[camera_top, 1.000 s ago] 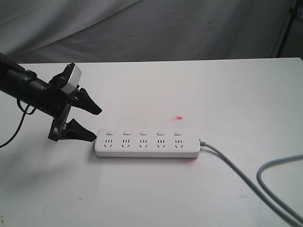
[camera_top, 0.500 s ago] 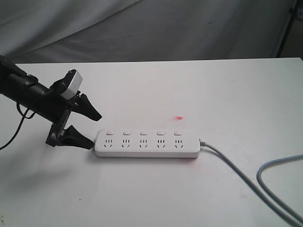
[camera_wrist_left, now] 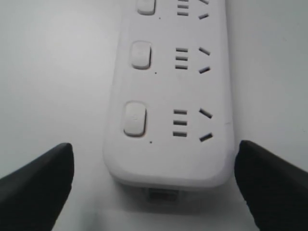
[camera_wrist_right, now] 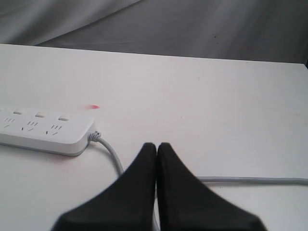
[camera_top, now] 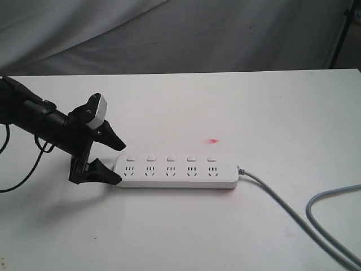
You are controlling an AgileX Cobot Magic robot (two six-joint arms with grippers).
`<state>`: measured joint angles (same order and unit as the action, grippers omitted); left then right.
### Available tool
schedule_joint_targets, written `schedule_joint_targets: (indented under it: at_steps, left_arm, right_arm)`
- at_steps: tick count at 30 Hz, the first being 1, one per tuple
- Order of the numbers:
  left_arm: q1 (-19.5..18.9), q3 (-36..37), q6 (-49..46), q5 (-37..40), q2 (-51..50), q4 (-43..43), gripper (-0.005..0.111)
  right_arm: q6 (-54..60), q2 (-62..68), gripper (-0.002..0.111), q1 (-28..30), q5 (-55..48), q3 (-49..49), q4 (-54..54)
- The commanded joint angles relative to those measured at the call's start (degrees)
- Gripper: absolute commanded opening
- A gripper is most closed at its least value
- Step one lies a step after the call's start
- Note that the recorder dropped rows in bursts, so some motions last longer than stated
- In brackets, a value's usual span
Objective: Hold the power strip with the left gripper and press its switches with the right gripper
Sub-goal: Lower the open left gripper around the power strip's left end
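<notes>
Exterior, power strip (camera_top: 176, 172): it lay flat on the white table (camera_top: 254, 101), long axis running 9 to 3 o'clock, sockets up.
Exterior, its switches (camera_top: 171, 159): five in a row along the strip's 12 o'clock edge, one above each socket.
Exterior, cable (camera_top: 282, 209): grey; it left the strip's 3 o'clock end and ran toward 4 o'clock.
Exterior, red spot (camera_top: 213, 140): on the table, just beyond the switch row at 12 o'clock of the strip.
Exterior, my left gripper (camera_top: 119, 164): at the strip's 9 o'clock end, fingers spread wide, one on each long side of that end.
Left wrist, fingers (camera_wrist_left: 38, 183): one on either side of the strip's rounded end (camera_wrist_left: 192, 159), a strip of bare table visible between each tip and the plastic; nothing pinched.
Left wrist, switches (camera_wrist_left: 134, 118): three in sight, the nearest beside the end socket.
Right wrist, my right gripper (camera_wrist_right: 156, 147): fingers pressed together, tips meeting, nothing between them.
Right wrist, strip (camera_wrist_right: 43, 130): well apart from those tips, its cable (camera_wrist_right: 110, 154) passing between.
</notes>
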<state>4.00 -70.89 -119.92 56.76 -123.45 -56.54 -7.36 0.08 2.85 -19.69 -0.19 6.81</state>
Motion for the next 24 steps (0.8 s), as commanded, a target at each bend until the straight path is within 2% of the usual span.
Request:
schedule_joint_targets:
  at_steps: [1, 8, 16, 21, 24]
  left_arm:
    - [0.3, 0.2, -0.1, -0.2, -0.9, -1.7, 0.085]
    - [0.3, 0.2, -0.1, 0.8, -1.2, -1.7, 0.084]
    - [2.9, 0.2, -0.1, 1.7, -1.7, -1.7, 0.084]
    - [2.9, 0.2, -0.1, 1.1, -1.8, -1.7, 0.084]
    - [2.9, 0.2, -0.1, -0.8, -1.8, -1.7, 0.079]
  right_arm:
    - [-0.1, -0.1, 0.000, 0.4, 0.1, 0.2, 0.4]
    - [-0.1, -0.1, 0.000, 0.4, 0.1, 0.2, 0.4]
    - [-0.1, -0.1, 0.000, 0.4, 0.1, 0.2, 0.4]
    - [-0.1, -0.1, 0.000, 0.4, 0.1, 0.2, 0.4]
    - [-0.1, -0.1, 0.000, 0.4, 0.1, 0.2, 0.4]
